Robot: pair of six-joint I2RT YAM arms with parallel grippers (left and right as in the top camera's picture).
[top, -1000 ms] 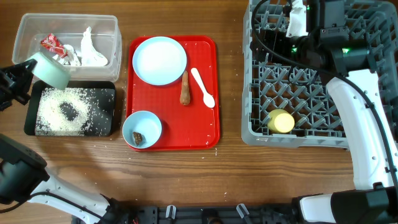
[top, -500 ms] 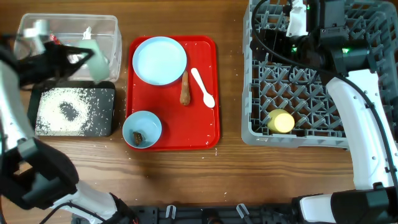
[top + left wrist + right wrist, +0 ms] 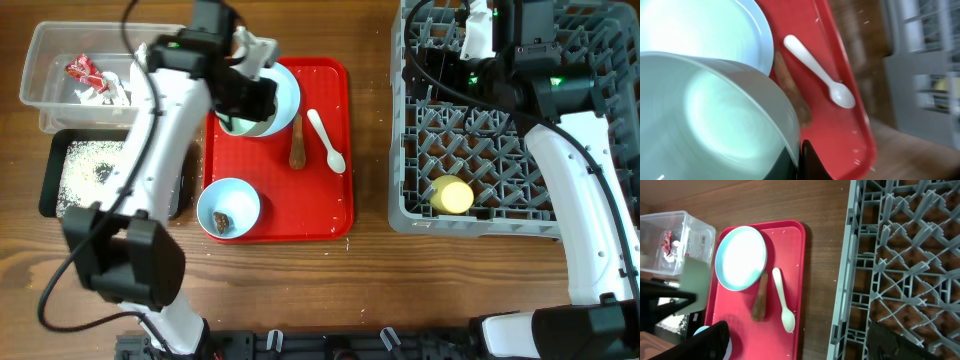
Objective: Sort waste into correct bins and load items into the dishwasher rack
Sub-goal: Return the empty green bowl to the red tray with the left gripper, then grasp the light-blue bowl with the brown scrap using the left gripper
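Note:
My left gripper (image 3: 246, 98) is shut on the rim of a light blue bowl (image 3: 715, 115) and holds it over the light blue plate (image 3: 275, 85) on the red tray. The second blue bowl (image 3: 228, 207) sits at the tray's front left with a brown scrap inside. The brown stick (image 3: 297, 143) and the white spoon (image 3: 327, 140) lie side by side on the tray. The yellow cup (image 3: 451, 195) lies in the grey rack (image 3: 500, 130). My right gripper (image 3: 800, 330) is open and empty above the rack's far left part.
The clear tub (image 3: 60, 50) at the far left holds the red-and-white wrapper (image 3: 82, 70) and white tissue (image 3: 112, 90). The black tray (image 3: 55, 195) in front of it holds white grains. The red tray (image 3: 320, 200) lies between the bins and the rack.
My left arm has swung right with the blue bowl, from over the tub and black tray to over the plate on the red tray. The right arm has not moved.

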